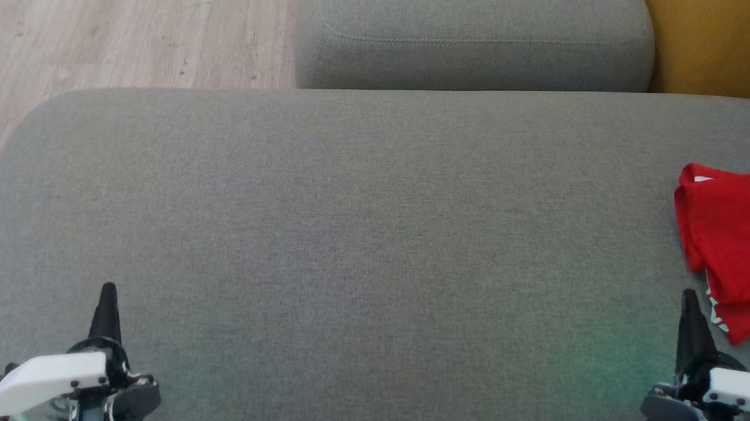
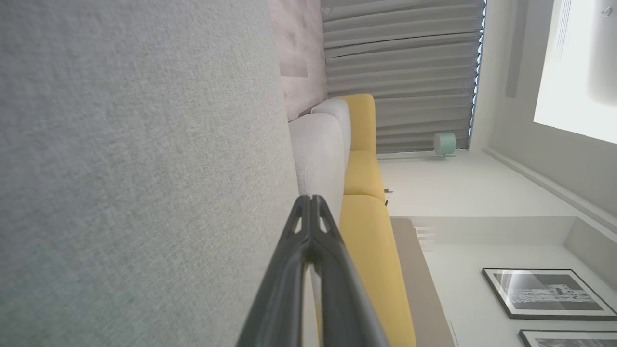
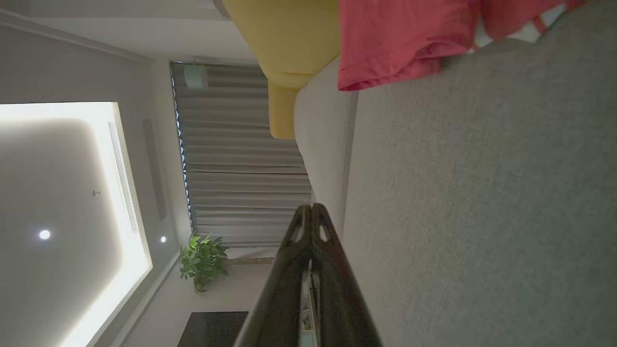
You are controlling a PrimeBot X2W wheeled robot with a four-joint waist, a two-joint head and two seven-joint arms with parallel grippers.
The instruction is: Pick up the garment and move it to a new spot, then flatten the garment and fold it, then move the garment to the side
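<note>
The garment point(image 1: 748, 233) is bright red. It has some white marks point(image 1: 715, 311) along one edge, but they are too small to read. It lies folded in a soft pile on the big grey cushion point(image 1: 346, 235), far over on the robot's right side. Part of it runs off the edge of the head view. In the right wrist view, the garment point(image 3: 400, 43) has a stitched hem and rests on the cushion.

The right claw point(image 1: 689, 299) is low over the cushion, just beside the near corner of the garment. I cannot tell if it touches the cloth. Its two dark fingers point(image 1: 693, 329) are pressed together into one point and hold nothing. In the right wrist view, the right claw point(image 3: 311, 208) has its tips touching.

The left claw point(image 1: 107, 293) is well apart from the garment, over bare cushion on the left. In the left wrist view, the left claw point(image 2: 312, 200) is pinched tight too, with nothing in it.

Both claws point away from the robot, toward a smaller grey cushion point(image 1: 475, 38). Next to that are a wooden floor point(image 1: 96, 14) and a yellow sofa point(image 1: 729, 44).
</note>
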